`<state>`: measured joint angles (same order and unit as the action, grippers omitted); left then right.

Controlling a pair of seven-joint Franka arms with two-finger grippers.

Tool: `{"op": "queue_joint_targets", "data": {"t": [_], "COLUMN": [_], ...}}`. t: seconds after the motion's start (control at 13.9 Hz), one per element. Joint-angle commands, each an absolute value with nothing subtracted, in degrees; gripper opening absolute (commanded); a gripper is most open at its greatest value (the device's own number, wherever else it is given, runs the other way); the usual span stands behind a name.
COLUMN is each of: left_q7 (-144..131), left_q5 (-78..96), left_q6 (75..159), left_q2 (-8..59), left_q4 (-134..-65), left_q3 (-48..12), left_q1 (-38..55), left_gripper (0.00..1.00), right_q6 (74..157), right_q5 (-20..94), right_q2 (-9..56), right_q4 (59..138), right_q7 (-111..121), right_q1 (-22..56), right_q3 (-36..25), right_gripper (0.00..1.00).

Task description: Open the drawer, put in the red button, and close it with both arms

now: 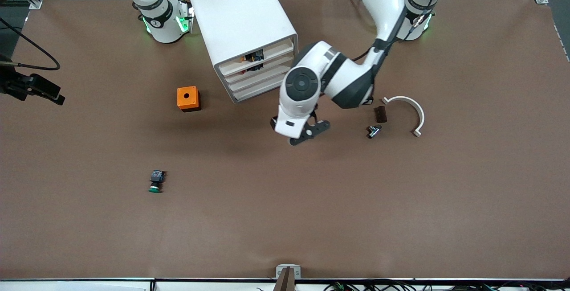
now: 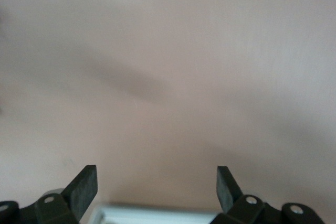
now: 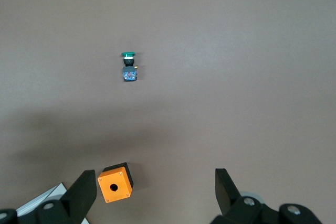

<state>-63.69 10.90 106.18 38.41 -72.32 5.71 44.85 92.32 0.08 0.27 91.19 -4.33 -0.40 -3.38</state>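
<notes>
Both grippers released, drawer shut.
Front: left gripper (image 1: 307, 133) well above bare table before the cabinet (image 1: 242, 28); the drawer (image 1: 260, 66) flush. Right wrist: right gripper (image 3: 152, 190) spread, high over orange box (image 3: 115, 183); red button unseen.
</notes>
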Motion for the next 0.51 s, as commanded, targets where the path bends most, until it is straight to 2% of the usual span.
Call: {"op": "queue_joint_targets", "data": {"t": [0.0, 0.43], "left_q7": [-60.58, -54.06], "left_q5": [6.69, -4.2], "left_q6": [105.91, 102.4], "left_q2": [35.08, 28.14], "left_q4": [-73.04, -73.21], "left_q3": [6.85, 7.29], "left_q1": [43.43, 39.46], "left_gripper": [1.0, 1.0], "right_q6": [91.41, 91.32], "right_q5": [-0.88, -0.88], "right_q2": [0.44, 0.44], "right_q4": [90.35, 90.35], "right_q7": [-4.75, -4.75], "right_q1": [-0.35, -0.35], "right_q3": [-3.16, -3.16], "right_gripper": [1.0, 1.0]}}
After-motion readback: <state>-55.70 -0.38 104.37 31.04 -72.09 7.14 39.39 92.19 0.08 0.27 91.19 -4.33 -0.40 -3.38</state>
